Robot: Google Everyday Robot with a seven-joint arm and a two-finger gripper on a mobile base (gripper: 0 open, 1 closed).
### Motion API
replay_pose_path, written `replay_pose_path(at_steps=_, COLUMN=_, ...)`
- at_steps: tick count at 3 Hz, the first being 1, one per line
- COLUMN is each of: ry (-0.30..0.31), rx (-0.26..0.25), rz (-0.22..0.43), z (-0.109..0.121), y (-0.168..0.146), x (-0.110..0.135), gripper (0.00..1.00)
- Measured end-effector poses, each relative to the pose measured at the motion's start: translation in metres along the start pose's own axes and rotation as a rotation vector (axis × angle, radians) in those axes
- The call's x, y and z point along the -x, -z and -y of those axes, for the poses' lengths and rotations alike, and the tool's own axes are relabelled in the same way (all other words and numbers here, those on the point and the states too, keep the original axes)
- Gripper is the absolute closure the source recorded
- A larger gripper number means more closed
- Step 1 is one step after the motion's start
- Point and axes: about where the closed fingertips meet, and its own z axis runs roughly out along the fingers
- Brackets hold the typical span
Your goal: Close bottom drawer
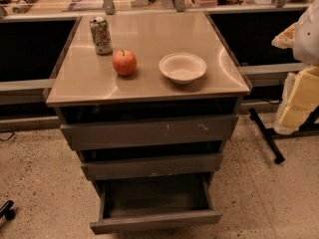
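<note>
The bottom drawer [155, 219] stands pulled well out at the foot of the cabinet [149, 34]. Its shallow grey tray is exposed and its plain front strip lies forward of the two fronts above, so the closing is judged not yet begun. The middle drawer [152, 167] and the top drawer [149, 132], the latter bearing pale scratch marks, sit a little proud of the cabinet face with a dark gap above each; neither is the target. On the cabinet top rest a soda can [100, 35] at the rear left, an apple [124, 62] just forward and right of it, and a white bowl [182, 67] right of the apple and apart from it. Risks, as judged:

- The front strip has no handle, so a push placed off-centre could skew the drawer on its runners and jam it short of closed.
- A push set too high would land on the middle drawer instead.
- A hard shove could jolt the cabinet, setting the apple rolling or tipping the can.

The gripper [299, 96] appears to be the pale yellow and white form at the right edge of view, right of the cabinet and well apart from the bottom drawer, touching neither. Whether it is released or clenched cannot be told, nor whether it holds anything.
</note>
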Motion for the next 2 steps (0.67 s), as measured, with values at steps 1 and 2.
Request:
replay_pose_path(at_steps=1, ry=0.000, rx=0.000, rz=0.000, z=0.0000, y=0.0000, x=0.0000, gripper=0.00)
replay_pose_path(at_steps=2, ry=0.000, rx=0.000, rz=0.000, z=0.0000, y=0.0000, x=0.0000, gripper=0.19)
